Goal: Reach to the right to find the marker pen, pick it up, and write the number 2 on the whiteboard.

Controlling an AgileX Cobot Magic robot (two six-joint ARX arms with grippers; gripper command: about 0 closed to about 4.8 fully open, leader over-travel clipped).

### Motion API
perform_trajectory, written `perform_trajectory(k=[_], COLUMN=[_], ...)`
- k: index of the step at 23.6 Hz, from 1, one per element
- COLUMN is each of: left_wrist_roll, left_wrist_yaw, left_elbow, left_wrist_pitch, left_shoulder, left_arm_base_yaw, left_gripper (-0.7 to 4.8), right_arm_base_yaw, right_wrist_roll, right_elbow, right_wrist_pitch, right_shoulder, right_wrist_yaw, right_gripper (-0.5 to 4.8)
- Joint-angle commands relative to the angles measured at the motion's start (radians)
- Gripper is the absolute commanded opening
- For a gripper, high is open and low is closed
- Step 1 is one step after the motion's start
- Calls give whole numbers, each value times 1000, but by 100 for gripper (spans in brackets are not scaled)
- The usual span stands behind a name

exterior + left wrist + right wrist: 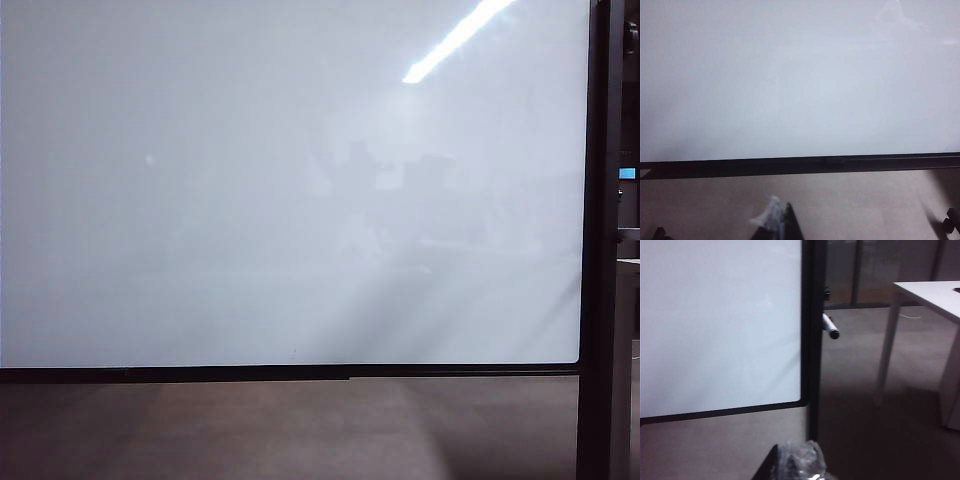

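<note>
- Exterior view: the whiteboard (290,200) fills nearly the whole picture, glossy and blank, with the streak of a ceiling light mirrored near its upper right corner; a thin dark edge runs along its bottom, and a dark frame post (603,240) stands upright against its right side; below the board lies brownish floor (250,430); neither arm nor gripper shows here.
- Left wrist view: the board's white face takes up the upper part, its dark lower edge crossing the picture from side to side; at the near edge of the picture the left gripper (777,220) shows only as a dark pointed tip with a pale, crumpled-looking wrap on it; the second finger cannot be made out, so whether it stands wide or narrow cannot be told; nothing is seen in it.
- Right wrist view: the marker pen (830,326) sticks out from the frame post on the side away from the board, slanting downward, silvery body with a dark end; it sits well above the board's lower corner.
- The right gripper (797,462) shows as a dark finger with a shiny crinkled wrap at the near edge of the picture, well apart from the pen; it is closed right down and holds nothing.
- Beyond the post stands a white table (930,292) on pale legs, over dark floor.
</note>
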Motion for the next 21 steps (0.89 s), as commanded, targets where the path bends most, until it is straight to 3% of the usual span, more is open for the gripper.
perform_trajectory(k=[1, 7, 9, 12, 15, 21], left_wrist_roll=[0, 0, -39, -138, -143, -158], left_wrist_yaw=[4, 3, 4, -24, -21, 10], left_elbow=[1, 2, 8, 66, 145, 348], left_wrist_pitch=[22, 24, 49, 35, -17, -56], left_shoulder=[1, 1, 1, 1, 1, 81], left_arm_base_yaw=[1, 1, 0, 0, 0, 0], left_gripper=[-5, -5, -5, -5, -5, -5], right_arm_base_yaw=[0, 0, 0, 0, 0, 0], right_wrist_roll=[-3, -2, -2, -2, 40, 39], right_elbow=[-2, -1, 23, 123, 245, 482], right_wrist_pitch=[10, 5, 8, -44, -145, -147], right_shoulder=[0, 0, 0, 0, 11, 146], right_wrist_yaw=[15, 15, 16, 16, 17, 42], right_gripper=[-2, -2, -2, -2, -2, -2])
